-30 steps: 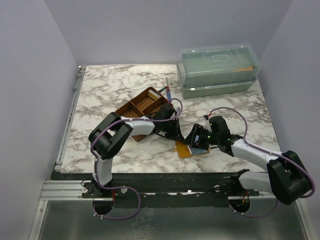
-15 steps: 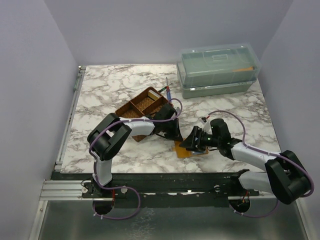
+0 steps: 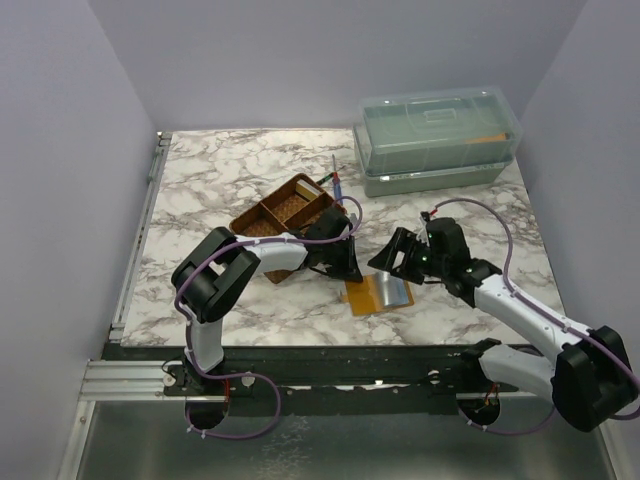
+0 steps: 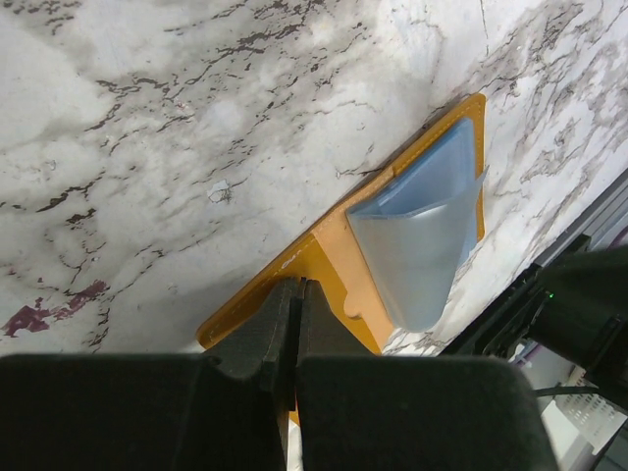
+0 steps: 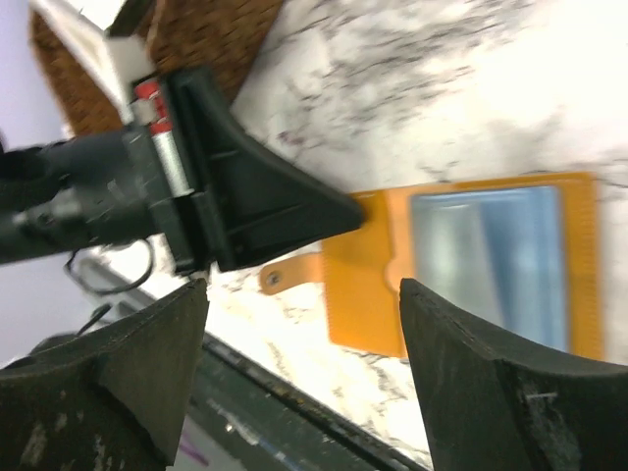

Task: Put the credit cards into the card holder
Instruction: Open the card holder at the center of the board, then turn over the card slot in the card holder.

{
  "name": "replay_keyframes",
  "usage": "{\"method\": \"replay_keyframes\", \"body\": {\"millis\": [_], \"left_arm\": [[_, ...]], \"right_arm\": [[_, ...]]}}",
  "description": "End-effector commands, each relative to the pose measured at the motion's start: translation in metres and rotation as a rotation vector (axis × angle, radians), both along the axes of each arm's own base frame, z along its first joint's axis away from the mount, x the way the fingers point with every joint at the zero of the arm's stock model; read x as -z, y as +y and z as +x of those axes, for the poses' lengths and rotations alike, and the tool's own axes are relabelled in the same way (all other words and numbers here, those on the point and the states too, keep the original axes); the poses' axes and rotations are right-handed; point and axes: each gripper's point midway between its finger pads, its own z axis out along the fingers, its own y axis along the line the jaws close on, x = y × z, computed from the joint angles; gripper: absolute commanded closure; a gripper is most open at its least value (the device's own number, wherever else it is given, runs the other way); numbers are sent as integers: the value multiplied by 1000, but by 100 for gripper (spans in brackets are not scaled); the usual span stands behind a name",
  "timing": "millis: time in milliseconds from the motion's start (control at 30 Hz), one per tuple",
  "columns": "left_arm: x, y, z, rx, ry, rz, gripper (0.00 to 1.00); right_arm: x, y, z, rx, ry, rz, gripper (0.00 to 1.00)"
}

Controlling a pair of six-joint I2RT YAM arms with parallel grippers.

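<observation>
The card holder (image 3: 362, 296) lies open on the marble near the front edge, orange with a pale blue-grey inner face. A clear plastic pocket sits at that face, one edge lifted. My left gripper (image 3: 347, 270) is shut, and its tips (image 4: 294, 287) press on the holder's orange edge (image 4: 329, 257). My right gripper (image 3: 393, 256) is open and empty, raised above the holder's far side. The holder (image 5: 363, 285) lies below its spread fingers (image 5: 461, 363).
A brown compartment tray (image 3: 285, 212) stands just behind the left gripper, with a pen (image 3: 337, 181) beside it. A grey-green lidded box (image 3: 436, 140) stands at the back right. The table's dark front rail (image 3: 350, 360) runs close to the holder.
My right gripper has lifted up and back off the card holder, uncovering its pale face. The left gripper has stayed on the holder's edge.
</observation>
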Motion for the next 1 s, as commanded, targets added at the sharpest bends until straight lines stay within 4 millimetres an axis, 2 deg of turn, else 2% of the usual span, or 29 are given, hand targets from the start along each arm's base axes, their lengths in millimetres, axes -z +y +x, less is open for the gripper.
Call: {"method": "replay_keyframes", "body": {"millis": [0,200,400,633,733,967], "left_arm": [[8,10,-3,2,2,48,100],[9,8,-3,3,6,42,100],[10,7,-5,5,11,37,100],[10,7,-6,8,12,33,100],[11,6,-6,10,15,32,100],[9,5,-5,8,10,27,100]], "right_arm": [[37,-49,-1,114,87,-258,16],[49,-40,3,65,93,-233,18],[51,-26,1,-5,89,-184,21],[61,-28,1,-4,100,-200,20],[61,-25,0,-20,98,-183,20],[42,6,-15,-129,80,29,26]]}}
